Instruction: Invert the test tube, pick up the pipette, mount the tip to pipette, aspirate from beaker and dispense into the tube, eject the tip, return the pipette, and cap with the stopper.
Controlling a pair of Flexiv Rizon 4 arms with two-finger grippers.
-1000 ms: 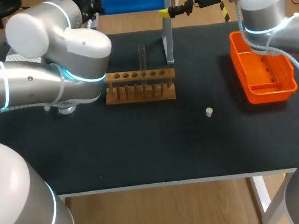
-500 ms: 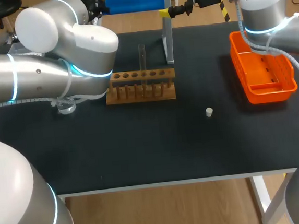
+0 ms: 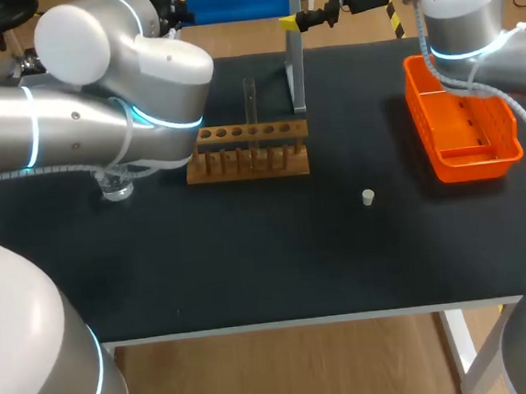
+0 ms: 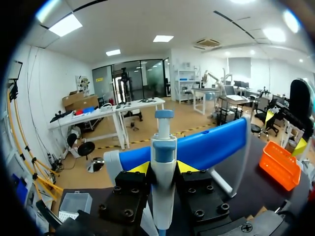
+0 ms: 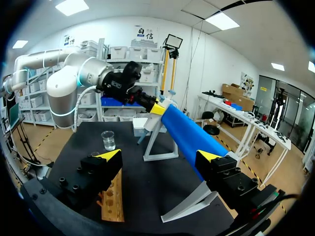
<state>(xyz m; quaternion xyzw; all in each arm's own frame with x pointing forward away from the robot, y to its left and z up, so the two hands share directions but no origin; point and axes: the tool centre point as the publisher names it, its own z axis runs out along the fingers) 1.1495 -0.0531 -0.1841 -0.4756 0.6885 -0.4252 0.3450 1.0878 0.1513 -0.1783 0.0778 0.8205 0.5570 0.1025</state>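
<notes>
Left gripper (image 4: 163, 167) pinches the pipette (image 4: 163, 147), a yellow tip on either side of its body. The pipette's long axis is roughly upright, plunger end up, over the counter's (image 3: 250, 263) far edge by the blue bar (image 4: 206, 147). Right gripper (image 5: 159, 155) is spread wide near that bar. Test tube (image 3: 250, 101) stands upright in the wooden rack (image 3: 247, 150). Stopper (image 3: 368, 197) lies alone on open counter, and the orange basket (image 3: 465, 133) sits at the right edge.
</notes>
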